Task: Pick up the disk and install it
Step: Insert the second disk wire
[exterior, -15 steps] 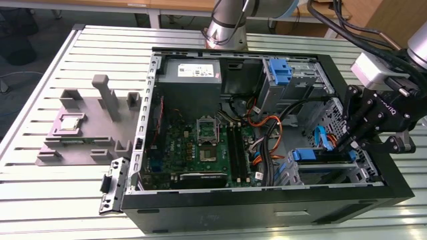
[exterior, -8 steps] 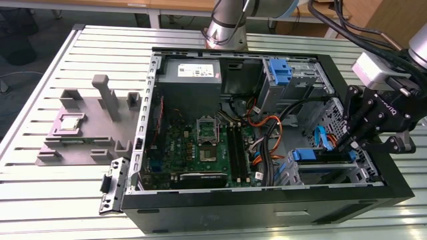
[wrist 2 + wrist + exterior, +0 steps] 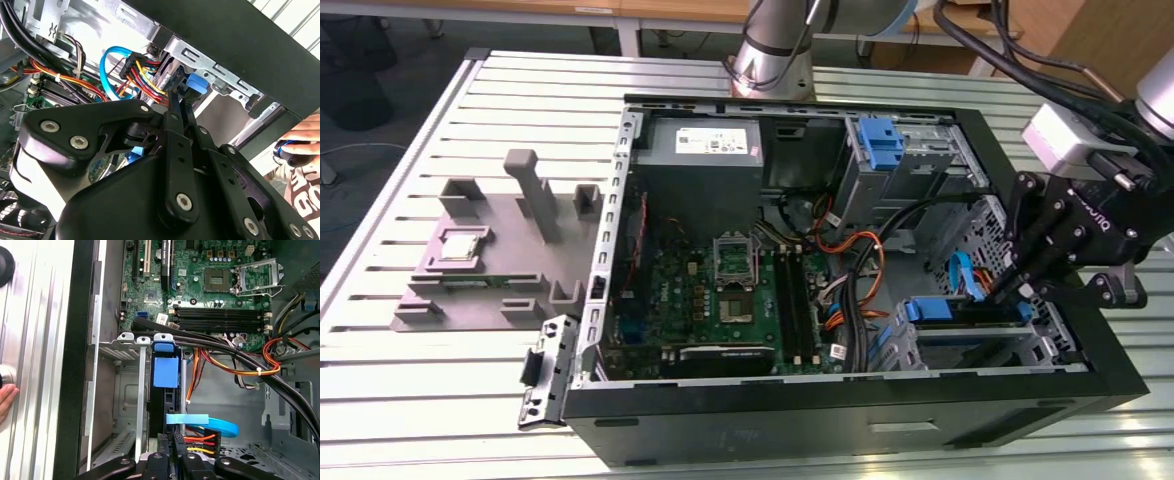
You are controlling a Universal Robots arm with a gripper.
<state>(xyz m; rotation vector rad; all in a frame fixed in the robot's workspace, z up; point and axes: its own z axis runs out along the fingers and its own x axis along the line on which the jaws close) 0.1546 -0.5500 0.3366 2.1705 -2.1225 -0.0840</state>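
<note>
Gripper (image 3: 1017, 285) sits at the computer case (image 3: 854, 415) wall on the exterior view's right, black linkage reaching down into the drive cage. In both wrist views the fingers (image 3: 170, 450) are drawn together into a narrow pair, tips close to parallel, pressed at the rear edge of the disk (image 3: 166, 375); whether they actually clamp a part of it I cannot tell, since the contact is hidden by cabling and the linkage. The disk stands on edge inside the drive cage (image 3: 127, 390) of the case, its bright blue bracket facing up, blue tab (image 3: 196, 86) visible just past the fingertips in the second wrist view. Just beside the disk: a flat blue data cable (image 3: 210, 424) looping away, and a red, yellow and black power lead bundle (image 3: 200, 440) next to the fingers. Further into the case: black cable sleeves (image 3: 225, 347) crossing above the disk, then the green motherboard (image 3: 720, 290) with open processor socket (image 3: 257, 276) and memory slots (image 3: 220, 315). Farthest in the case, a grey power supply (image 3: 707, 145). Outside the case, on the slatted bench (image 3: 440, 380), a grey fixture (image 3: 494, 260) carries a small square chip (image 3: 460, 247). A person's hand (image 3: 305, 135) rests near the case's outer wall.
</note>
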